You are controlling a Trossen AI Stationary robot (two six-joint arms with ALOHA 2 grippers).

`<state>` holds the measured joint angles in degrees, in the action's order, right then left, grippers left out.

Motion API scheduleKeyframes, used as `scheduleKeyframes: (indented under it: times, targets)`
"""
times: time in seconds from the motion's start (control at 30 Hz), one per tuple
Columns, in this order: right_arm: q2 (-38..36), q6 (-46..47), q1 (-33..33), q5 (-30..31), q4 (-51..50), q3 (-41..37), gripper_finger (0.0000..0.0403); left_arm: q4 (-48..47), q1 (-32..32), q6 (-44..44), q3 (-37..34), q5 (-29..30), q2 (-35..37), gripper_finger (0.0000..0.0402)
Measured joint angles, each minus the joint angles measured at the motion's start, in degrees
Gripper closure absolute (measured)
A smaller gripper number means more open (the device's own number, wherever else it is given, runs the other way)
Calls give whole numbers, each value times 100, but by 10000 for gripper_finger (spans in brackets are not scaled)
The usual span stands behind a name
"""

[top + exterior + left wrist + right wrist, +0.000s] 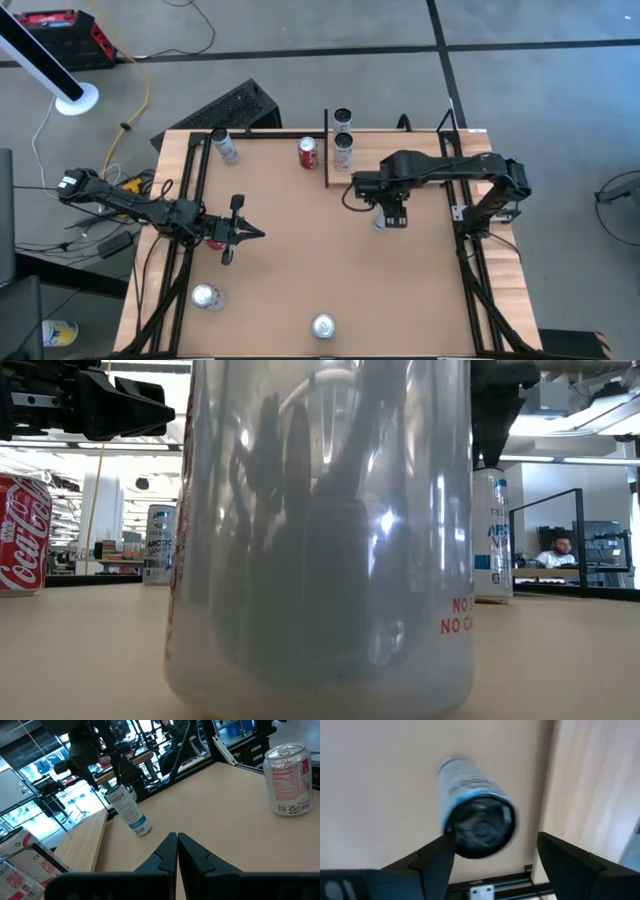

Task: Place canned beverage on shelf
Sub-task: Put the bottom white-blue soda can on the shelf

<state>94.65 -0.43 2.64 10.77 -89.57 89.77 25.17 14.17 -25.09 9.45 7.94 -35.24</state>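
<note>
high view shows the right gripper (pixel 391 218) hanging above a slim can (pixel 380 222) on the worktop (pixel 330 260), just beside the pale shelf (pixel 400 150), on the side nearer the worktop's middle. its fingers (pixel 437 857) are spread wide, the can's dark top (pixel 482 827) lying between them, with no contact i can make out. two cans (pixel 343 140) stand on the shelf by its black rail (pixel 326 148), a red can (pixel 308 152) just across that rail. well away from the shelf, the left gripper (pixel 255 233) waits, fingers (pixel 167 855) pressed together, holding nothing.
</note>
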Motion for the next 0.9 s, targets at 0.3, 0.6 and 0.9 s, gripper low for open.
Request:
scheduleKeyframes:
  times: [0.3,0.6,0.9]
  targets:
    - [-559,1598,-186,-23,32,333,102,-2,0,-18,2,4,0,402]
    - [-1101,3493,-1483,56,-19,-603,156,-9,-2,78,2,2,2,402]
    - [-1617,4382,-2293,215,1712,-2719,381,31,0,86,2,2,2,402]
